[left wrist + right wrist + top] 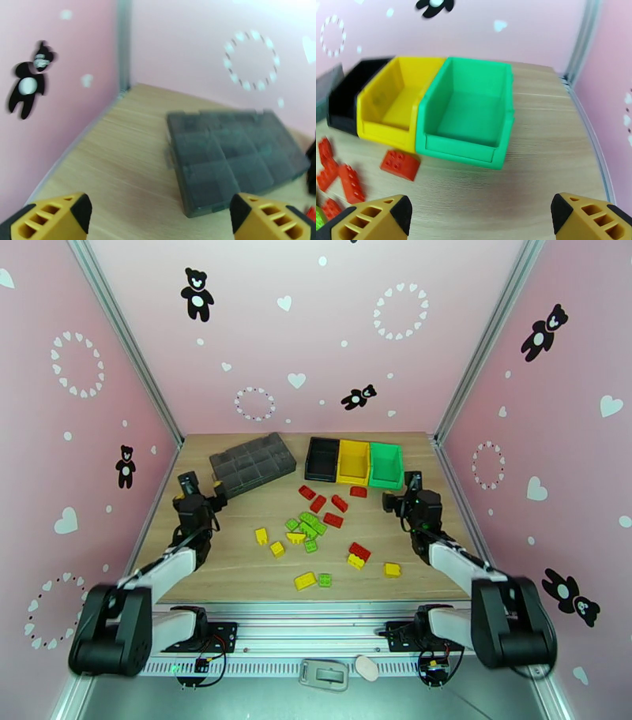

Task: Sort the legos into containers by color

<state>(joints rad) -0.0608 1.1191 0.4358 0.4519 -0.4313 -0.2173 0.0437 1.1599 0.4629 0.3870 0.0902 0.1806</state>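
Observation:
Red, yellow and light green legos [313, 526] lie scattered over the middle of the table. The containers stand in a row at the back: black [322, 459], yellow [353, 462] and green [385, 465]. All look empty in the right wrist view, where the green bin [468, 114] is nearest, with the yellow bin [393, 102] and a red brick [400, 164] to its left. My left gripper [215, 496] hovers open at the left, my right gripper [393, 498] open just in front of the green bin. Neither holds anything.
A flat dark-grey organizer box [253, 463] lies at the back left, close ahead of the left gripper [160, 215]. Pink walls close in the table on three sides. Bare wood lies along the left and right edges.

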